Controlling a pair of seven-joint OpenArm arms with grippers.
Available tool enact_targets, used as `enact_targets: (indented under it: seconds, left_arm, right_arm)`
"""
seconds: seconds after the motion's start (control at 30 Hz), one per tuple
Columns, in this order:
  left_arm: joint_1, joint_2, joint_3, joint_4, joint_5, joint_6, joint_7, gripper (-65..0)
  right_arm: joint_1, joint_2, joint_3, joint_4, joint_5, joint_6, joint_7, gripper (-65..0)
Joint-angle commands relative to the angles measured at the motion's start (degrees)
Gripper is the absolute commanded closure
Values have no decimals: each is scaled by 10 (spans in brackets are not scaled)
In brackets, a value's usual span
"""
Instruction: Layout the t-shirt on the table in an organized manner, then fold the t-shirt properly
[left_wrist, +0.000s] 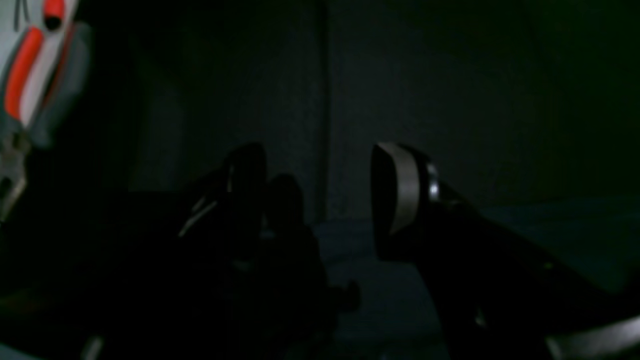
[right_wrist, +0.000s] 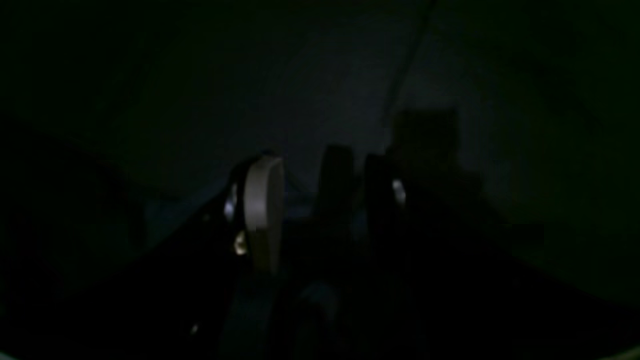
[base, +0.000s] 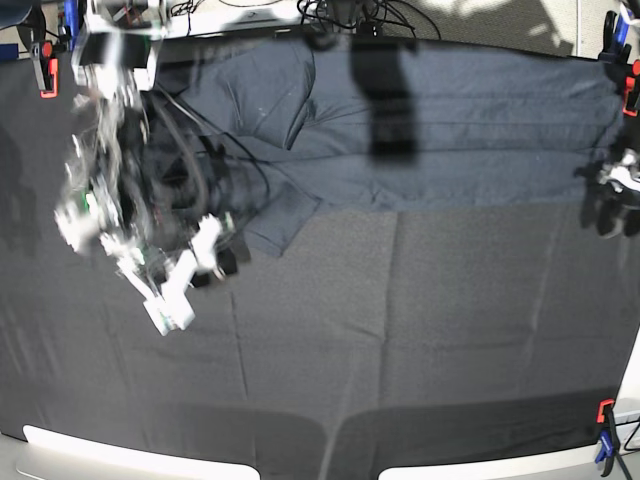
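The dark grey t-shirt (base: 450, 130) lies spread along the far part of the table (base: 400, 340), one sleeve (base: 280, 225) pointing toward the near side. My right gripper (base: 215, 265) hovers just left of that sleeve. In the right wrist view the right gripper (right_wrist: 325, 200) has its fingers apart over dark cloth, open, and I see nothing pinched. My left gripper (base: 612, 200) sits at the shirt's right end by the table edge. Seen from its wrist, the left gripper (left_wrist: 320, 190) is part open and empty. Both wrist views are very dark.
Red clamps grip the cloth at the far left corner (base: 47, 75), far right corner (base: 632, 85) and near right corner (base: 605, 415). An orange-handled clamp (left_wrist: 22, 75) shows beside the left gripper. Cables (base: 340, 12) lie behind the table's far edge.
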Motion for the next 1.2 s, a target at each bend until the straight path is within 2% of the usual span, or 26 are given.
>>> enact_targets:
  seconds: [0.0, 0.07, 0.2, 0.5, 0.6, 0.9, 0.93, 1.0, 1.07, 1.17]
  left_arm:
    - [-6, -7, -4, 11, -7, 0, -16, -315]
    - [-6, -1, -4, 11, -6, 0, -16, -315]
    - [-6, 1, -4, 11, -5, 0, -16, -315]
    - [-6, 1, -4, 11, -5, 0, -19, -315]
    - [-6, 1, -4, 11, -5, 0, -19, -315]
    - [-6, 1, -4, 11, -5, 0, -19, -315]
    - [-6, 1, -4, 11, -5, 0, -18, -314]
    - [-6, 1, -4, 11, -5, 0, -18, -314]
    - [-6, 1, -4, 11, -5, 0, -18, -314]
    - [-6, 1, -4, 11, -5, 0, -18, -314]
  right_arm:
    - [29, 5, 2, -16, 2, -1, -5, -263]
    - [59, 9, 2, -69, 2, -1, -28, -263]
    - [87, 19, 2, -137, 4, -3, -35, -263]
    - [65, 46, 1, -138, 40, -7, -39, -263]
    - [45, 52, 1, -137, 70, -7, -39, -263]
    - [12, 51, 1, -135, 88, -5, -39, -259]
    - [12, 51, 1, -135, 91, -3, -39, -240]
    - [12, 51, 1, -131, 95, 0, -39, -149]
    - [12, 51, 1, -113, 95, 25, -39, -66]
    - [4, 52, 1, -53, 98, 33, -39, -11]
